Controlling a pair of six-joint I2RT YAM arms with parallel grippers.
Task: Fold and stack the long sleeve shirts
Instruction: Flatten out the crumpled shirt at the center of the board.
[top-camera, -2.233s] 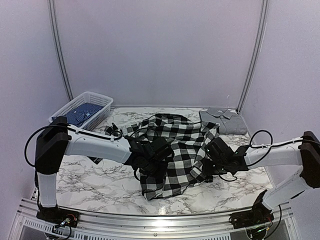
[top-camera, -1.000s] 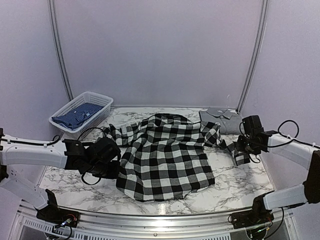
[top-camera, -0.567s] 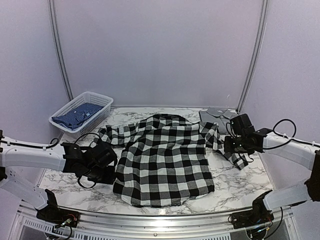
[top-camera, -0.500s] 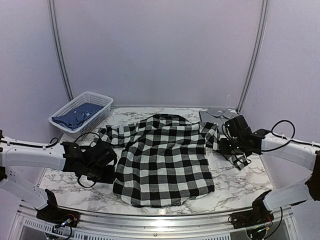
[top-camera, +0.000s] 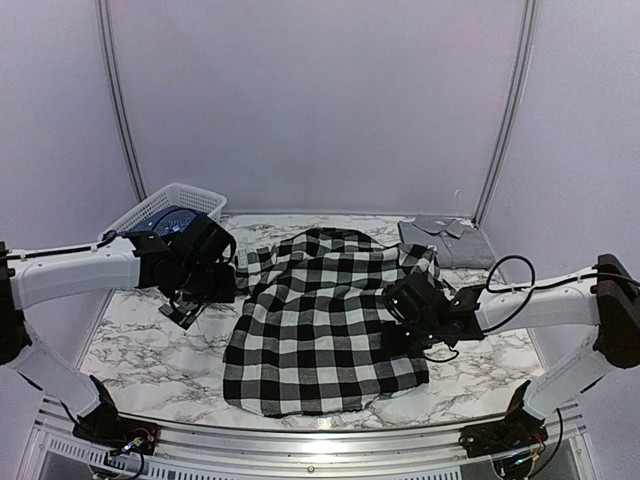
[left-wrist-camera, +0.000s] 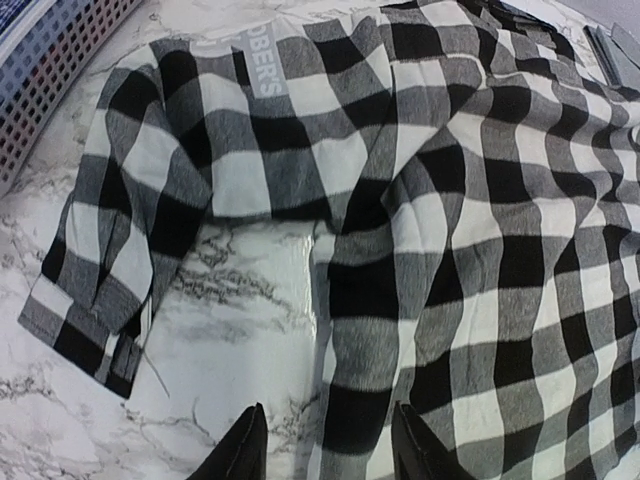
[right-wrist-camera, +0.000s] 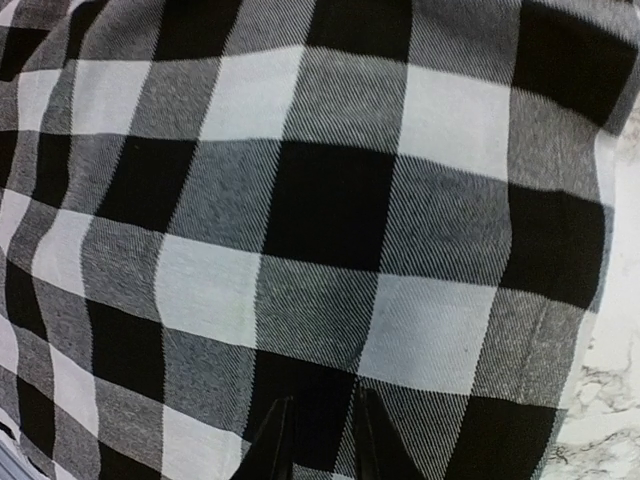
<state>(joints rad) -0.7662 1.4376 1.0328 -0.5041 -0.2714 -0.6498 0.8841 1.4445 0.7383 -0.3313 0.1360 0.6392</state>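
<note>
**A:** From above, where is the shirt?

**B:** The shirt (top-camera: 320, 320) lies spread flat on the table (top-camera: 150, 350), hem toward the arm bases. A basket (top-camera: 175, 188) holding blue cloth (top-camera: 165, 220) stands off the shirt's far left. A folded grey garment (top-camera: 447, 240) sits just past the shirt's far right corner.

**A:** And the grippers?

**B:** The left gripper (top-camera: 205, 285) hangs just left of the shirt, over its sleeve (top-camera: 240, 265). The right gripper (top-camera: 405, 315) is down on the shirt's right edge. This view is too distant to show how either pair of jaws stands.

**A:** What does the left wrist show?

**B:** The shirt (left-wrist-camera: 480, 250) fills the right side. Its sleeve (left-wrist-camera: 150, 200) lies doubled on the marble to the left, with the cuff (left-wrist-camera: 90, 330) nearest the camera. A lettered band (left-wrist-camera: 262, 68) shows on the sleeve's far part. The basket (left-wrist-camera: 50, 60) is beyond the sleeve. The left gripper (left-wrist-camera: 325, 455) stands fairly wide with nothing between its fingers, above the shirt's left edge.

**A:** And the right wrist?

**B:** It shows almost only shirt (right-wrist-camera: 330, 200), with a sliver of table (right-wrist-camera: 600, 400) past its right edge. The right gripper (right-wrist-camera: 320, 440) has only a narrow gap, its tips low over a black check. I cannot tell whether any cloth is pinched.
</note>
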